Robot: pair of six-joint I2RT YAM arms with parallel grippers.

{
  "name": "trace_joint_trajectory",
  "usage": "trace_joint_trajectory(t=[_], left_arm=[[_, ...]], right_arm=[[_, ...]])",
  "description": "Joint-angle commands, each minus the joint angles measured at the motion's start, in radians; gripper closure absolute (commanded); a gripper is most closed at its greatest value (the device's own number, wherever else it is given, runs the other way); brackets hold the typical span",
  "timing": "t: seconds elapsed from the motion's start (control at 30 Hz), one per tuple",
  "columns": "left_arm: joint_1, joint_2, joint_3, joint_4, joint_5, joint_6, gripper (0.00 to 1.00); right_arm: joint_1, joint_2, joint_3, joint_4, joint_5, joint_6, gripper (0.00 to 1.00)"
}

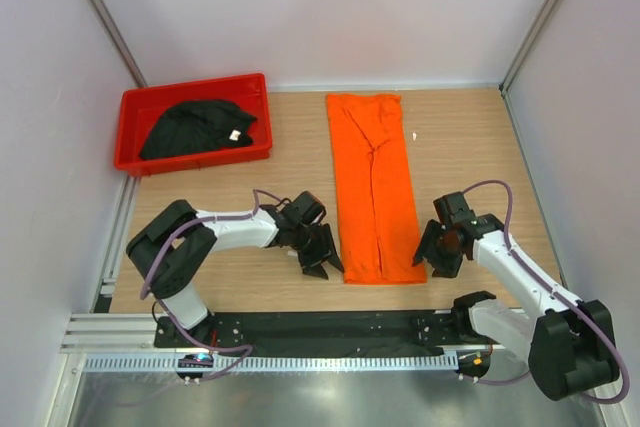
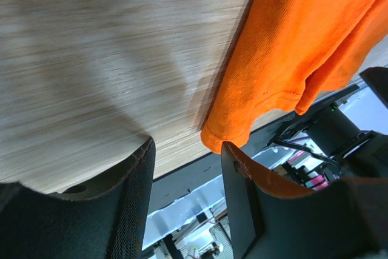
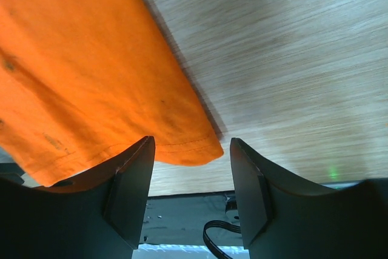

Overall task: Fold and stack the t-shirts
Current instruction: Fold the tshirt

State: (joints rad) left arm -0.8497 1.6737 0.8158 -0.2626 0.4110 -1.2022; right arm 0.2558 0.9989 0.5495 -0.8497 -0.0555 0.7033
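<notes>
orange t-shirt (image 3: 91, 71) corner, between parted fingers of right hand (image 3: 191, 145), wooden table (image 3: 291, 59) beneath

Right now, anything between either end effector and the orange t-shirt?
Nothing visible. The left end effector and right end effector flank the orange t-shirt at its near corners, jaws apart.

Surface: light wood-grain table (image 1: 230, 162) | Walls: plain pale back wall (image 1: 320, 7), left wall (image 1: 45, 147), right wall (image 1: 595, 97) | Frame: aluminium posts (image 1: 100, 12) at back corners | Near edge: black base strip (image 1: 320, 327), slotted metal rail (image 1: 300, 362) | Light: even, soft shadows
</notes>
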Motion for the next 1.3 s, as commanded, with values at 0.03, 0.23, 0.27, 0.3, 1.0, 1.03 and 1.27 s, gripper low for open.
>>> trace_joint_trajectory(t=[0.03, 0.23, 0.27, 0.3, 1.0, 1.03, 1.27], left_arm=[[-0.011, 0.038, 0.042, 0.048, -0.023, -0.020, 0.50], [-0.043, 0.078, 0.045, 0.085, -0.008, -0.072, 0.50], [-0.046, 0.084, 0.037, 0.097, -0.008, -0.089, 0.50], [-0.049, 0.087, 0.020, 0.106, -0.006, -0.100, 0.50], [-0.060, 0.130, -0.020, 0.112, -0.037, -0.126, 0.66], [-0.060, 0.133, -0.021, 0.114, -0.038, -0.125, 0.68], [-0.058, 0.139, -0.023, 0.131, -0.023, -0.096, 0.94]], right_arm=[[0.002, 0.015, -0.028, 0.052, 0.000, 0.038, 0.41], [0.003, 0.024, -0.045, 0.081, 0.000, 0.047, 0.41], [0.002, 0.029, -0.051, 0.086, 0.000, 0.047, 0.41], [0.002, 0.030, -0.052, 0.093, -0.001, 0.050, 0.41], [0.002, 0.007, -0.112, 0.156, -0.010, 0.064, 0.48], [0.003, 0.010, -0.118, 0.162, -0.018, 0.064, 0.50], [0.003, -0.023, -0.145, 0.158, -0.041, 0.074, 0.73]])
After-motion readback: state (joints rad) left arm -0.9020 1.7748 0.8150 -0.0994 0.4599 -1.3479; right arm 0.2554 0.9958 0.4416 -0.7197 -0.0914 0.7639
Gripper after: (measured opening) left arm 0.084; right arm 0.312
